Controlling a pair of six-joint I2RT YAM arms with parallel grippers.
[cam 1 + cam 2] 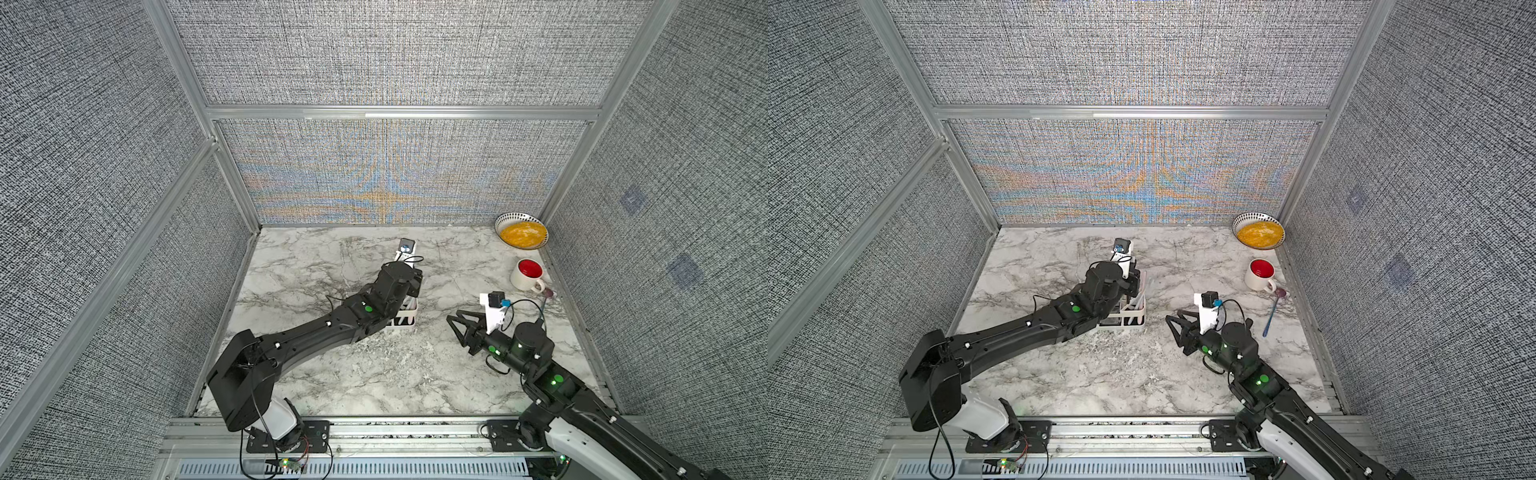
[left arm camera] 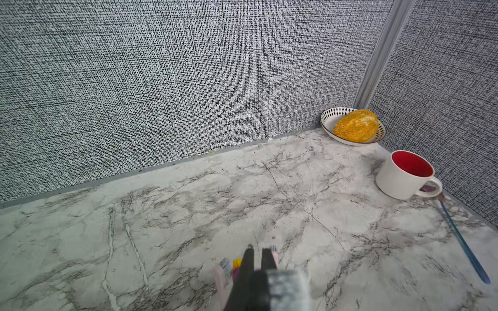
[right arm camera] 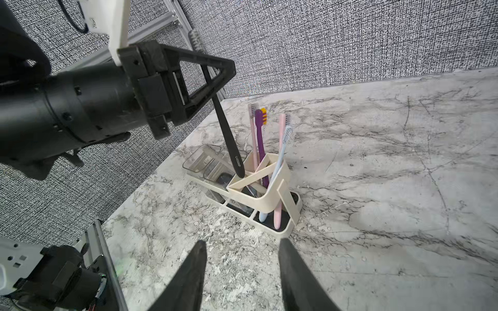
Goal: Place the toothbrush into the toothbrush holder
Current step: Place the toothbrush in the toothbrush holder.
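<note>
My left gripper (image 3: 229, 70) is shut on a black toothbrush (image 3: 227, 134) and holds it almost upright, bristles up. The handle's lower end is at the rim of the white toothbrush holder (image 3: 285, 200), beside its clear square cups (image 3: 202, 161). Several other brushes, pink, purple and light blue, stand in the holder's divided end. In both top views the left arm covers most of the holder (image 1: 409, 321) (image 1: 1136, 321). In the left wrist view the left gripper (image 2: 258, 250) hangs over brush heads. My right gripper (image 3: 241, 243) (image 1: 454, 316) is open, high over the table, facing the holder with nothing between its fingers.
A white mug with a red inside (image 1: 528, 274) (image 2: 407, 175) stands near the right wall. A patterned bowl with a yellow lump (image 1: 521, 232) (image 2: 353, 126) sits in the back right corner. A blue spoon (image 1: 1273, 313) (image 2: 463, 242) lies along the right edge.
</note>
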